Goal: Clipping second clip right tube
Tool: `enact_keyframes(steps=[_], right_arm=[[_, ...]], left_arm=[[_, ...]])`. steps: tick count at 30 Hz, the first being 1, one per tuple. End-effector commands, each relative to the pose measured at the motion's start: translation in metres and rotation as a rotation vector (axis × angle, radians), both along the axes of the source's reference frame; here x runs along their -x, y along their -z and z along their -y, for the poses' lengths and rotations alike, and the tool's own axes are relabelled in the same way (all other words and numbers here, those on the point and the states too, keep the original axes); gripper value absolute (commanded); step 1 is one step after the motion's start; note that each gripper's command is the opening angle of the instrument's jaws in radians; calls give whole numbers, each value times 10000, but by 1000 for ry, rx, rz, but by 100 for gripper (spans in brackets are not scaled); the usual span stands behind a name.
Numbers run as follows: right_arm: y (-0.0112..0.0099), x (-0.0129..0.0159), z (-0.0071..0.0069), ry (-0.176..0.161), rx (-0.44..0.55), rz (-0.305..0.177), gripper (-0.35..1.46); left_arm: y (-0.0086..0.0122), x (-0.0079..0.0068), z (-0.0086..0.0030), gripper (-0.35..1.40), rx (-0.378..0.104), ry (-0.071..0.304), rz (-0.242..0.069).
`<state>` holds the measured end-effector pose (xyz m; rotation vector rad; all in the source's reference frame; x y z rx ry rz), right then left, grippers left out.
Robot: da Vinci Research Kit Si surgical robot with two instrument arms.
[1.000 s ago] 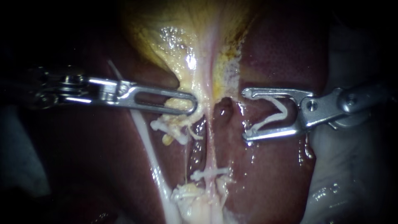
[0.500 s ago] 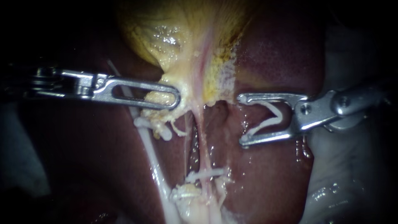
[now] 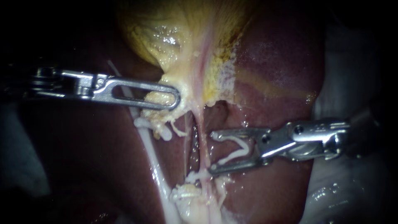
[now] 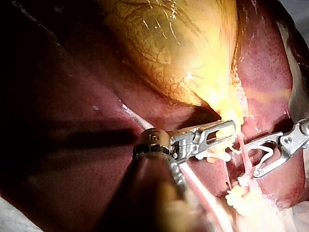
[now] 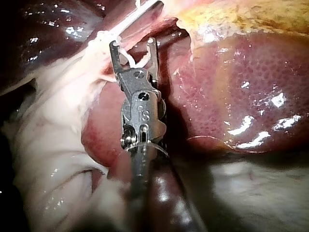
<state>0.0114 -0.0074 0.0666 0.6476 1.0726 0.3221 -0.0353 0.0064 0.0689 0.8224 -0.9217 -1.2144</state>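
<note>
My right instrument [image 3: 212, 151] holds the clip [image 3: 247, 146] between jaws that stand wide apart. The clip lies left to right, its open mouth pointing left at the right tube [image 3: 202, 143], which runs near to far; the jaw tips sit just right of that tube, not around it. My left instrument [image 3: 174, 98] is clamped on the neck of the gallbladder [image 3: 178, 37], farther left.
</note>
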Motion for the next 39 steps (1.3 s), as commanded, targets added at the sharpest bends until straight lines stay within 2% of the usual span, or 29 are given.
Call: enact_keyframes(steps=[1,4,11,14,18,22,23,28,32,39], right_arm=[[-2,-4,2,2,-15,5,45],[-2,-11,5,-9,-48,-11,45],[5,-20,6,-55,-163,-100,43],[6,-23,5,-72,-192,-119,41],[6,-23,5,-78,-209,-116,37],[5,-21,4,-84,-231,-108,24],[4,-21,4,-87,-241,-104,18],[4,-18,5,-106,-311,-82,-35],[4,-15,6,-113,-325,-72,-35],[4,-13,8,-99,-317,-40,-35]], left_arm=[[0,0,0,-35,0,0,0],[0,0,0,-35,0,0,0],[0,0,0,-35,0,0,0],[0,0,0,-35,0,0,0],[0,0,0,-35,0,0,0],[0,0,0,-35,0,0,0],[0,0,-1,-35,0,0,0],[-1,0,-1,-35,0,0,0],[-1,0,-1,-35,0,0,0],[-2,0,-2,-35,0,0,0]])
